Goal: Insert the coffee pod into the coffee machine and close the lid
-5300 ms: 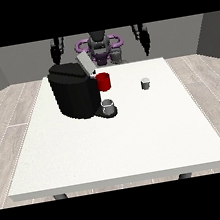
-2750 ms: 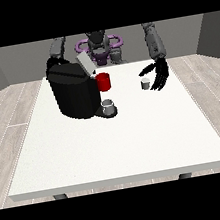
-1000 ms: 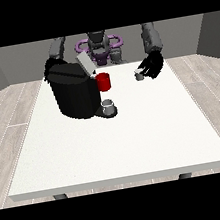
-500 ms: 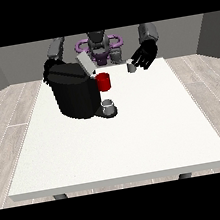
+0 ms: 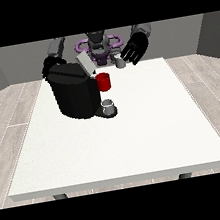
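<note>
Currently, front view: my hand at the view's right (image 5: 135, 50) holds the grey coffee pod (image 5: 120, 62) at its fingertips, raised above the white table (image 5: 137, 138), beside the black coffee machine (image 5: 74, 90), whose lid (image 5: 85, 64) stands open.

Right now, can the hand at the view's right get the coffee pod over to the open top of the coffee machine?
Probably yes. The hand at the view's right holds the coffee pod lifted off the white table, and the coffee machine has its lid tilted up. Nothing shows between them.
</note>
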You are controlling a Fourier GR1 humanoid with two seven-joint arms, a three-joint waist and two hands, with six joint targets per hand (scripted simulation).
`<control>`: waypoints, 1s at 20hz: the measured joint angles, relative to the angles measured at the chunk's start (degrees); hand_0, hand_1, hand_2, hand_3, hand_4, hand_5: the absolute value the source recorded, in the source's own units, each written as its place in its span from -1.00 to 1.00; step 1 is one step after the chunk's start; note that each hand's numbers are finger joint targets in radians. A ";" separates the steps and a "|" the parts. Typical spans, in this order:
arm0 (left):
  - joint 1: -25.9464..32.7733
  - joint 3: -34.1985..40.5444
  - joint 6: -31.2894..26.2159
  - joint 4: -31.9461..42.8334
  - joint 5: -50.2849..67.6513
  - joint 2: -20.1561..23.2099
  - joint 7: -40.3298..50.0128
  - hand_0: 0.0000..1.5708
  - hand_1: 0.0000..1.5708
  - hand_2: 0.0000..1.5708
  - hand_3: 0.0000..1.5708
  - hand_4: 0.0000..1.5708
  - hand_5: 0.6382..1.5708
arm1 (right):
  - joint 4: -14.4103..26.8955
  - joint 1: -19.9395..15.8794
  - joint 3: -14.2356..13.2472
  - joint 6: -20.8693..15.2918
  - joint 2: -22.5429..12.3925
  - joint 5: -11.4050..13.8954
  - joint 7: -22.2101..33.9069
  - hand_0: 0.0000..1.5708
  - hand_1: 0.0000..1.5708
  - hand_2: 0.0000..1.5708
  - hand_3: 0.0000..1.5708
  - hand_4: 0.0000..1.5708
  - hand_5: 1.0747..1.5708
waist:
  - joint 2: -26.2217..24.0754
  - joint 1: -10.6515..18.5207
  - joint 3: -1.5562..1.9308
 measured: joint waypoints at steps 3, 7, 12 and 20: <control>-1.66 1.04 0.34 0.76 0.16 0.14 1.49 0.63 0.63 0.70 0.62 -0.39 1.00 | -1.91 -0.37 0.93 0.27 0.13 0.22 1.05 -1.00 -1.00 -1.00 -1.00 -0.37 1.00 | 0.51 -1.76 0.00; -4.80 1.38 -0.63 0.90 -0.01 0.65 2.39 0.63 0.63 0.70 0.61 -0.34 1.00 | -2.69 -1.75 1.33 -0.74 0.27 1.21 1.79 -1.00 -1.00 -1.00 -1.00 -0.36 1.00 | 2.01 -2.65 -0.01; -6.62 1.16 0.33 1.11 -1.14 0.28 3.31 0.61 0.61 0.65 0.57 -0.38 1.00 | -4.10 -3.31 0.88 -1.65 -0.14 1.54 3.69 -1.00 -1.00 -1.00 -1.00 -0.30 1.00 | 3.08 -3.62 0.00; -8.41 1.48 -0.14 1.79 -1.68 0.32 3.82 0.69 0.69 0.70 0.57 -0.36 1.00 | -4.64 -2.66 -0.03 -1.53 -0.89 1.59 1.71 -1.00 -1.00 -1.00 -1.00 -0.33 1.00 | 5.09 -4.29 0.00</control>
